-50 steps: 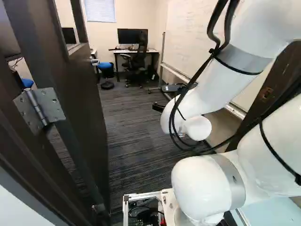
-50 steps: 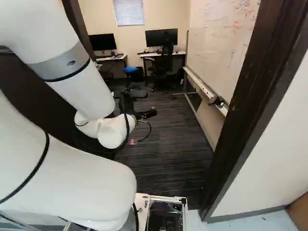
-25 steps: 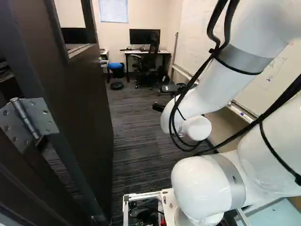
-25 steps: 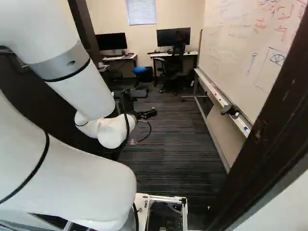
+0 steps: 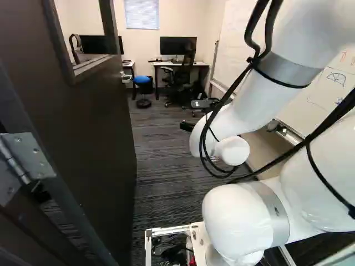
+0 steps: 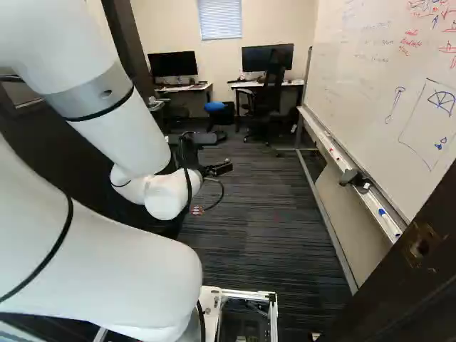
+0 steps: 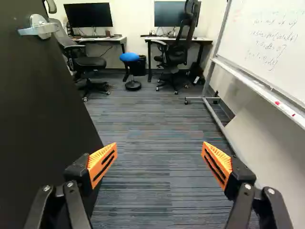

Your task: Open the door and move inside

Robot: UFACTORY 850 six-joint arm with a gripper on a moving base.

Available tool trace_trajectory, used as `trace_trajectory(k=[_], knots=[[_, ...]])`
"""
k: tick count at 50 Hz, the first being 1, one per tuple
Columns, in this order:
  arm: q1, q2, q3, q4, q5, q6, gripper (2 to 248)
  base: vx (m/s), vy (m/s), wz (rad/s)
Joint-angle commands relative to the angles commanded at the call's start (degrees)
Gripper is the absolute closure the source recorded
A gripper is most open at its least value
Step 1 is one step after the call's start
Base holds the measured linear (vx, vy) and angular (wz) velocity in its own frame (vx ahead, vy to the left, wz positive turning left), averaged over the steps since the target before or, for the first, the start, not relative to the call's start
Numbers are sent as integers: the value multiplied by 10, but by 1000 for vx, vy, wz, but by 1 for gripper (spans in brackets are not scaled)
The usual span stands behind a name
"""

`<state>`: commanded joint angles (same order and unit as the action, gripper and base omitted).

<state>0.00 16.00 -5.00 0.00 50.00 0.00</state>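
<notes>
From where I stand, 12 o'clock = dead ahead of base. Door [image 5: 97, 127] is open, swung in, running along 10-11 o'clock, handle [image 5: 126, 76] on its far part, hinge [image 5: 39, 155] on the near edge. End effector [image 6: 214, 169] is wide open, nothing between the orange pads [image 7: 103, 161]; one finger is near the door, can't tell if it touches. Door frame [image 6: 420, 249] at 2 o'clock, whiteboard [image 6: 370, 78] at 1, past the frame. Carpet [image 7: 143, 157] at 12, leading to a tabletop [image 7: 202, 39] with monitor [image 7: 171, 13], black chair [image 7: 177, 50] in front. Blue stool [image 7: 129, 57] left of that chair.
</notes>
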Motion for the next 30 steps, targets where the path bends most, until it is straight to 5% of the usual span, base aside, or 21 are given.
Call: trace_trajectory(k=[30], knots=[[0, 0, 0, 0, 0, 0, 3, 204, -13, -6]])
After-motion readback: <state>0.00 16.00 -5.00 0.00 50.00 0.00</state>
